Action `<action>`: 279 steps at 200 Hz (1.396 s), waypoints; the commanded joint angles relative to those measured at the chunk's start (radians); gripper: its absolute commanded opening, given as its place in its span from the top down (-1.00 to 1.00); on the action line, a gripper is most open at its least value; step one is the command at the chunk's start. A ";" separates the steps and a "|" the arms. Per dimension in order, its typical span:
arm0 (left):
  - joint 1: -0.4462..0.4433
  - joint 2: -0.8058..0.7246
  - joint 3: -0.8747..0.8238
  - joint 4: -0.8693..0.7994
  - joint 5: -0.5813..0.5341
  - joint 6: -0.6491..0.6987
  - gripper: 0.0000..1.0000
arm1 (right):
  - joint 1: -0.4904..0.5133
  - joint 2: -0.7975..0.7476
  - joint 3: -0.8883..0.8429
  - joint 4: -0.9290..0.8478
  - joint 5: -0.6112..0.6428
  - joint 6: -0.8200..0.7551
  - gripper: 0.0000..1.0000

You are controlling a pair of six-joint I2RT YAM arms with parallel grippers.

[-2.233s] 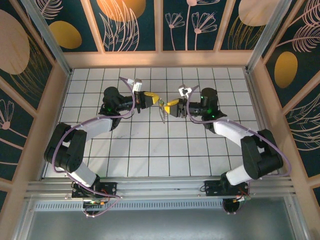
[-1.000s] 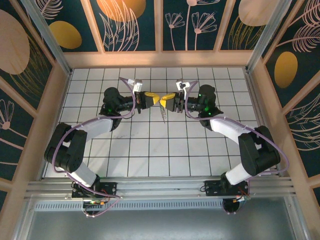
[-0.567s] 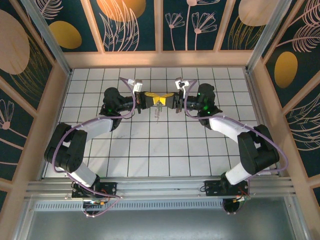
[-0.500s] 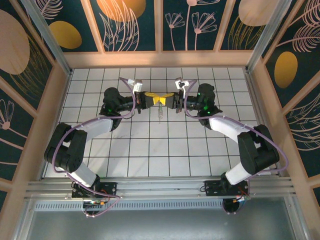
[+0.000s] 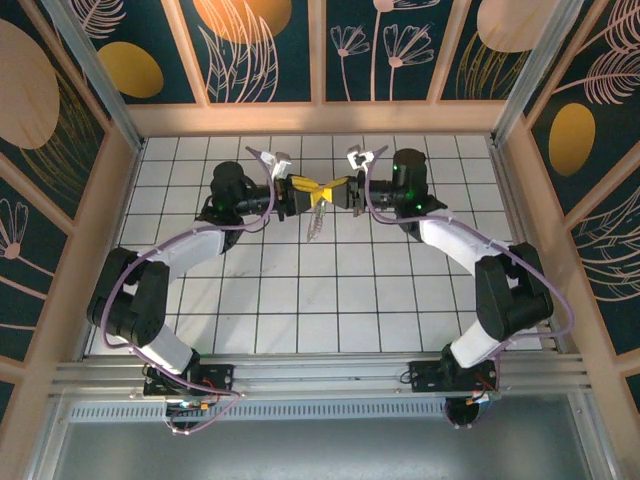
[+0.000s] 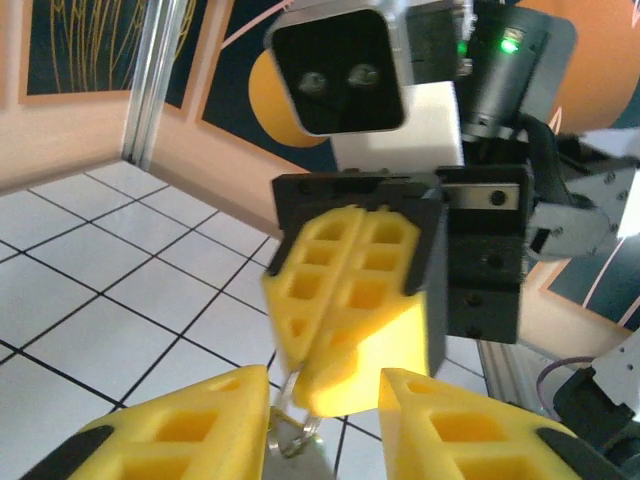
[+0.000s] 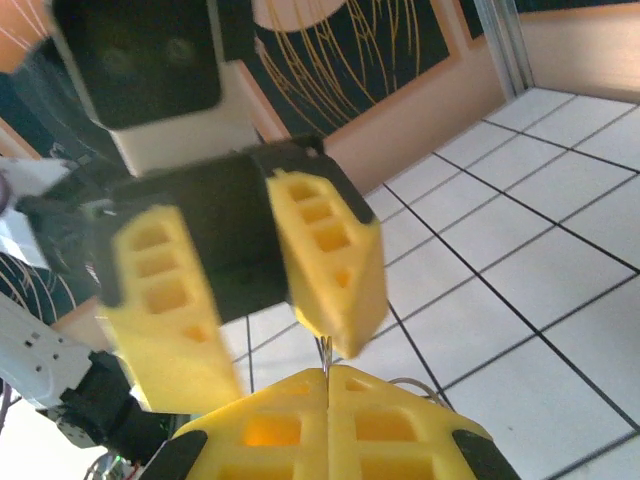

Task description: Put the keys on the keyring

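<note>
Well, the left gripper (image 5: 310, 190) pointed in from the left with its fingers (image 6: 180, 425) spread apart, holding nothing. In the gap between them sat a thin bit of metal. It looked like the top of the keyring (image 5: 317, 217), and the rest of the loop hung down toward the white surface (image 5: 300, 300). The right gripper (image 5: 331, 187) faced it nose to nose, its fingers squeezed tight on that metal. So the ring lay just inside the left fingers, which likely only needed to close. I could not tell if the keys were on it.
</note>
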 commanded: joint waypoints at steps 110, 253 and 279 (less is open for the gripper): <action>0.067 0.145 0.242 -0.442 0.188 0.311 0.21 | -0.071 0.231 0.391 -0.655 -0.202 -0.439 1.00; 0.072 0.185 0.267 -0.490 0.237 0.332 0.28 | -0.010 0.254 0.400 -0.670 -0.195 -0.456 1.00; 0.072 0.185 0.264 -0.487 0.243 0.332 0.43 | -0.004 0.258 0.401 -0.659 -0.189 -0.444 1.00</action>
